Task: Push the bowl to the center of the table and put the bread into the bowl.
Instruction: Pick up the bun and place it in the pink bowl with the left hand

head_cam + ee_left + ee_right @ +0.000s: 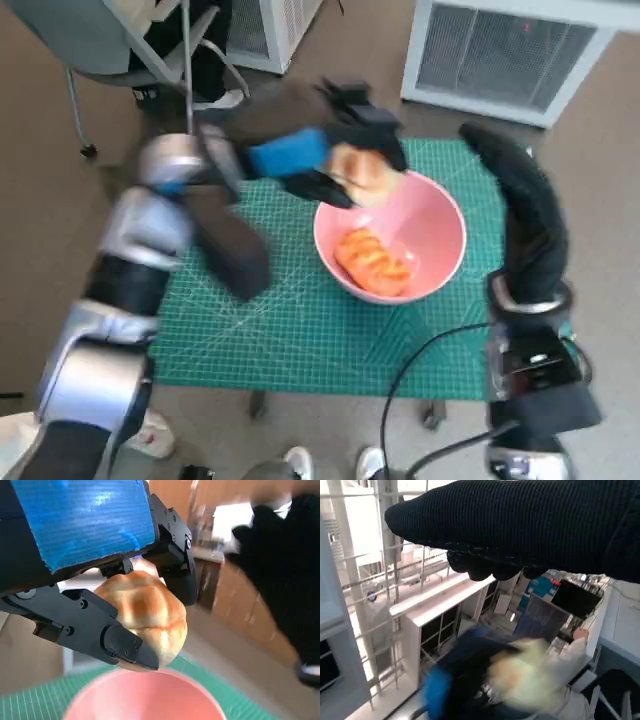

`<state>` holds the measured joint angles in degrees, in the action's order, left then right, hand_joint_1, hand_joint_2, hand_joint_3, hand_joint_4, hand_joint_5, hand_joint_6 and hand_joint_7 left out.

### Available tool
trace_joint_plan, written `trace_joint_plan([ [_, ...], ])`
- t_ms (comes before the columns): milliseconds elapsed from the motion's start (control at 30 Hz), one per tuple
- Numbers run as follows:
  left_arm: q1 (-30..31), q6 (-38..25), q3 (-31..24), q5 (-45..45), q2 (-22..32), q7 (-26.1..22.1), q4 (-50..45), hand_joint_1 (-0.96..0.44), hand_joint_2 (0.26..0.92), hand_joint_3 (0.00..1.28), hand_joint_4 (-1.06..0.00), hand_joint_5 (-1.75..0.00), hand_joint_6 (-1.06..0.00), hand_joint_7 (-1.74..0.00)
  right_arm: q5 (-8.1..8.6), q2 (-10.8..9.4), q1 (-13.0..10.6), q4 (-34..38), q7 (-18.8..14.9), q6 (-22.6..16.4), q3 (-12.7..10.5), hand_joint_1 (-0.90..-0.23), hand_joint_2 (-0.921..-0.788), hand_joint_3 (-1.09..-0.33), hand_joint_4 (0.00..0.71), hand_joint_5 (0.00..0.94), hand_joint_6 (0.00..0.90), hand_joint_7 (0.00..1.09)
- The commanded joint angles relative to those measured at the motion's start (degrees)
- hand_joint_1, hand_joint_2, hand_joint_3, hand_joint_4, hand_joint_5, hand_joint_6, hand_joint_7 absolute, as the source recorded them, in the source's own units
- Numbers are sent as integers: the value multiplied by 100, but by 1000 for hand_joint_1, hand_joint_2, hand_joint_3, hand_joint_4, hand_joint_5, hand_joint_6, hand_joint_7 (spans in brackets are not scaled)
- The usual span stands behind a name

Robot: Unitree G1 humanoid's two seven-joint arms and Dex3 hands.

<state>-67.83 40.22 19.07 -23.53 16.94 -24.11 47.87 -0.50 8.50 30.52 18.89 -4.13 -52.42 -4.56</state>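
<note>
Holding a pale bun [366,176] between its black fingers [122,647], the left hand [320,160] hangs over the pink bowl [440,215] at about the bowl's eleven o'clock rim, the blue tape on its back turned up toward the head camera. The left wrist view shows the bun [147,617] gripped from two sides, with the bowl's rim [145,692] right beneath it and the bun not touching it. A second, orange-glazed bread [375,262] lies inside the bowl, toward its seven o'clock side. The bowl sits on the green mat [300,330], right of the mat's middle. The right hand [520,195] in its knitted glove is raised at the bowl's three o'clock, just beside the rim, and it does not touch the bowl. In the right wrist view the glove [530,527] holds nothing visible; its fingers look curled under, but how tightly is unclear. White slatted units [500,55] stand on the floor at the table's twelve o'clock.
</note>
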Motion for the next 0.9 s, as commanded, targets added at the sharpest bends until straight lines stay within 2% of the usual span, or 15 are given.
trace_joint_plan([
  [33, -337, -78, 274, -291, -354, 162, 626, 1, 921, 153, -497, -1319, -623, -1209, 6, 64, -136, 45, 28, 14, -79, -485, -921, -630, 403, 13, -1, 736],
  [200, -448, -166, 574, -599, -634, 253, 1194, 0, 921, 264, -371, -1446, -494, -1341, 33, 95, -233, -132, 33, 110, -137, -489, -921, -620, 405, 13, 1, 735],
  [233, -465, -182, 610, -629, -674, 259, 1281, -8, 902, 254, -349, -1280, -449, -1226, 30, 91, -253, -172, 35, 130, -144, -490, -921, -619, 404, 12, 1, 735],
  [300, -484, -242, 661, -667, -755, 245, 1429, -41, 898, 142, -393, -628, -452, -695, 7, 76, -300, -276, 51, 190, -158, -494, -921, -616, 402, 11, 3, 733],
  [333, -485, -288, 695, -698, -799, 245, 1502, -52, 906, 94, -418, -409, -473, -506, -17, 72, -332, -337, 66, 223, -170, -494, -921, -615, 402, 11, 4, 732],
  [433, -480, -364, 765, -752, -866, 249, 1639, -94, 914, 35, -357, -134, -463, -245, -70, 61, -395, -455, 105, 291, -190, -503, -921, -611, 400, 9, 6, 729],
  [600, -421, -512, 786, -760, -913, 162, 1721, -136, 919, 10, -261, -22, -416, -105, -143, 68, -460, -562, 182, 375, -233, -514, -921, -606, 400, 9, 13, 723],
  [900, -244, -451, 646, -598, -746, 170, 1538, -197, 919, 3, -211, -1, -379, -47, -183, 111, -488, -618, 230, 388, -290, -526, -921, -601, 403, 9, 21, 707],
])
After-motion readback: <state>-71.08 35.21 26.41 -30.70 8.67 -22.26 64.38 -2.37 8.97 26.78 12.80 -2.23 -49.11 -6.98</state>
